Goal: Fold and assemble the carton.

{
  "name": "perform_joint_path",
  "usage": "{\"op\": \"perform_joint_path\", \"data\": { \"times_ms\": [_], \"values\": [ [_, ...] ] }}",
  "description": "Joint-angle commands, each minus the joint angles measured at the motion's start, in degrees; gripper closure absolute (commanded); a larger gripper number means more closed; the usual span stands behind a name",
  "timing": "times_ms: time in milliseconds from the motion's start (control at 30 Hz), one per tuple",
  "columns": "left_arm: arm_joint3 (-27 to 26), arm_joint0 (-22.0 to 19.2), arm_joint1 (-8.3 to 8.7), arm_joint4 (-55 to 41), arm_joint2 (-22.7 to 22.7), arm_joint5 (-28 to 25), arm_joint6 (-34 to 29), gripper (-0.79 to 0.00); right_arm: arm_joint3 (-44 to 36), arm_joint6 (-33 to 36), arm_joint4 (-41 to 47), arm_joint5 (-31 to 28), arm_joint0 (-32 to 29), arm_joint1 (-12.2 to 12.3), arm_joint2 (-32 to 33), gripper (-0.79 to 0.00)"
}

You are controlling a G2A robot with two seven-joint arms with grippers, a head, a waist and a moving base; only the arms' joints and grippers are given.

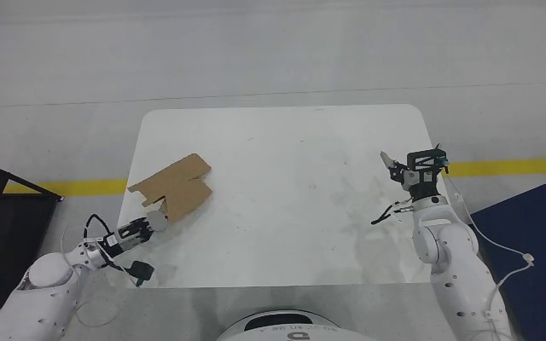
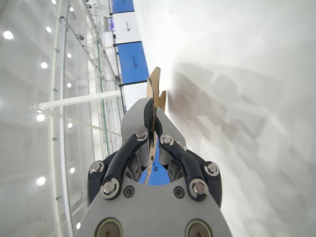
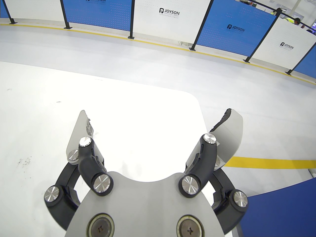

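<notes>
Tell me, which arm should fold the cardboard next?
Probably the left. The left gripper is shut on the carton, while the right gripper sits open, far off across the table.

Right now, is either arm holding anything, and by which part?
The left gripper is shut on the flat carton, pinching its edge nearest the robot. The right gripper is open and holds nothing.

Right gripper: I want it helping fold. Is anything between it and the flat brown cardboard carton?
Nothing visible: only bare white table lies between the open right gripper and the brown cardboard carton, held at one edge by the left gripper.
</notes>
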Motion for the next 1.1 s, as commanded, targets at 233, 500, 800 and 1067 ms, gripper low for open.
{"op": "perform_joint_path", "data": {
  "times_ms": [233,500,800,1067],
  "values": [
    [-7.3,-1.8,-1.35,-23.9,1.2,-2.2,7.6,0.0,0.0,0.0,0.0,0.0,0.0,0.0,0.0,-0.785],
    [-7.3,-1.8,-1.35,-23.9,1.2,-2.2,7.6,0.0,0.0,0.0,0.0,0.0,0.0,0.0,0.0,-0.785],
    [-11.4,-3.5,-2.17,-19.8,5.7,-5.7,3.3,0.0,3.3,-3.5,-4.8,-12.3,8.6,-0.6,-11.5,-0.785],
    [-14.1,-10.5,-3.85,-17.7,13.4,-7.1,-0.5,0.0,5.8,-7.4,-6.4,-14.9,15.4,-1.8,-20.1,-0.785]
  ]
}}
